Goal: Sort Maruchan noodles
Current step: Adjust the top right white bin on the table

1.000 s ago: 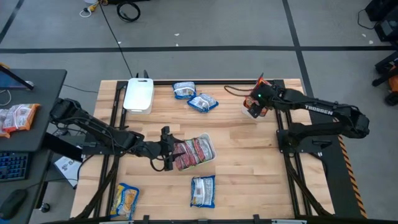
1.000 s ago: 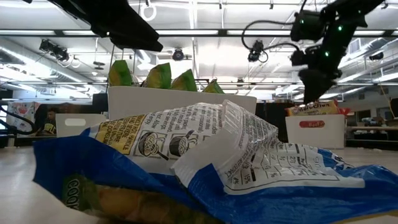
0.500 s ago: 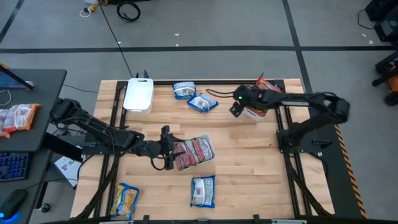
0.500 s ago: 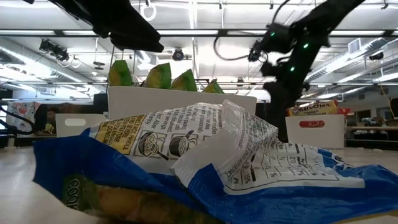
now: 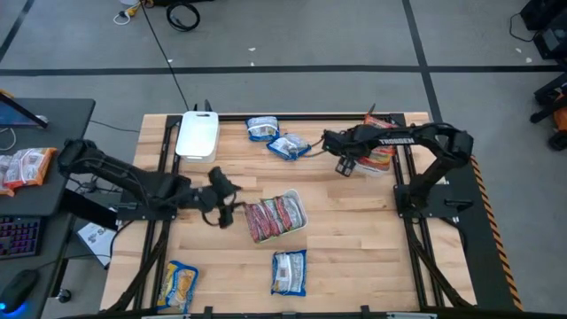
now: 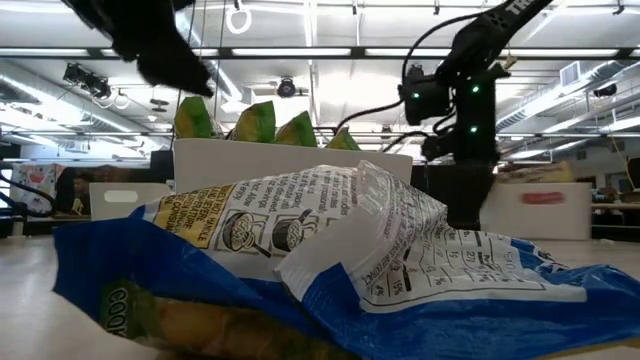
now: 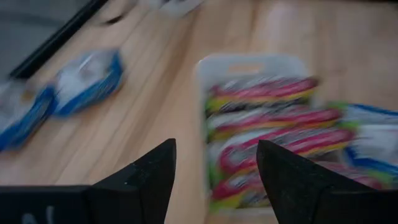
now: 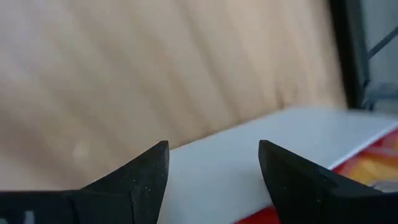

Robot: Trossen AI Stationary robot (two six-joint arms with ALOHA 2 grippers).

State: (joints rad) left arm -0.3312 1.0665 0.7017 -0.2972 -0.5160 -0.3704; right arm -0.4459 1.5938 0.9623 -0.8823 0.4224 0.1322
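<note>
Hovering over the table's left-middle, the left gripper point(image 5: 221, 197) has its jaws apart with nothing between them, just left of a white tray point(image 5: 299, 213) packed with red-pink and green Maruchan packets point(image 5: 273, 217). Left wrist view: fingers point(image 7: 146, 180) spread, tray rim point(image 7: 249, 63) and packets ahead, bare wood between.

Right gripper point(image 5: 344, 162) sits near the back right, jaws apart and empty, just beside another white tray point(image 5: 376, 167) holding orange-red packets point(image 5: 381, 151) by the table's right rail. Right wrist view: fingers point(image 8: 140, 180) wide, the tray's white edge point(image 8: 261, 149) right in front, orange-red showing at the corner.

Loose packets: two blue-white ones point(image 5: 262, 128) and point(image 5: 288, 146) near the back edge, close together; one blue-white packet point(image 5: 289, 271) near the front edge, middle; one blue-yellow packet point(image 5: 177, 285) at the front left corner, close to the rail. An upturned white tray point(image 5: 197, 135) rests at the back left, touching the back edge.

Open room: bare wood in the centre between both trays, and a wide bare patch at the front right.

Low view: a crumpled blue-white packet point(image 6: 330, 270) fills the foreground; the right arm hangs behind it.
</note>
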